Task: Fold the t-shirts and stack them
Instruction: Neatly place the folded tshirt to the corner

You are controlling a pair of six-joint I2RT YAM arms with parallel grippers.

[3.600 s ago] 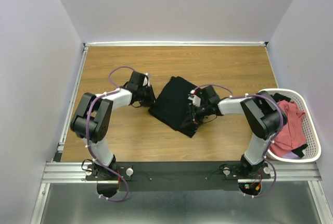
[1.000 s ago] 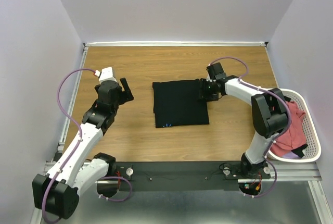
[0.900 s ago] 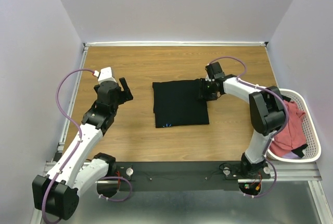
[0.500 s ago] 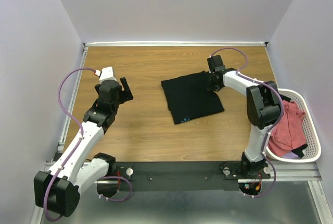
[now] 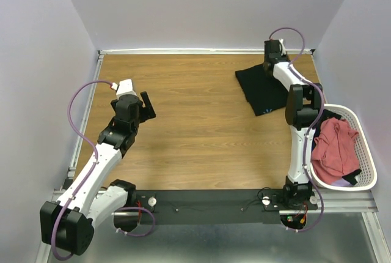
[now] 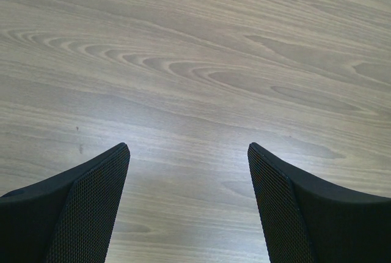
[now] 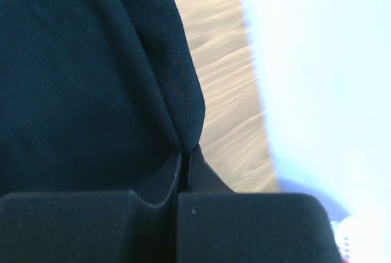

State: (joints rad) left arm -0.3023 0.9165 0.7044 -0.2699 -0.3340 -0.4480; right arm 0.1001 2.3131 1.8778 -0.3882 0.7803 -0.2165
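A folded black t-shirt (image 5: 261, 88) lies flat at the table's far right corner. My right gripper (image 5: 268, 67) is shut on its far edge, arm stretched out. The right wrist view shows the black t-shirt (image 7: 79, 73) filling the left side, a fold of it pinched at my right gripper (image 7: 184, 153). A salmon-red t-shirt (image 5: 335, 148) sits crumpled in the white mesh basket (image 5: 365, 153). Over bare wood at the table's left my left gripper (image 5: 145, 104) is open; in its wrist view the left gripper (image 6: 188, 153) has nothing between its fingers.
The basket stands off the table's right edge, next to the right arm's base, with some dark cloth (image 5: 333, 115) at its far end. The back wall (image 5: 208, 50) runs close behind the black t-shirt. Bare wood (image 5: 195, 116) lies between the two grippers.
My right gripper shut on the black t-shirt's edge and dragged it from the table's middle to the far right corner. The left arm has risen and moved away to the table's left.
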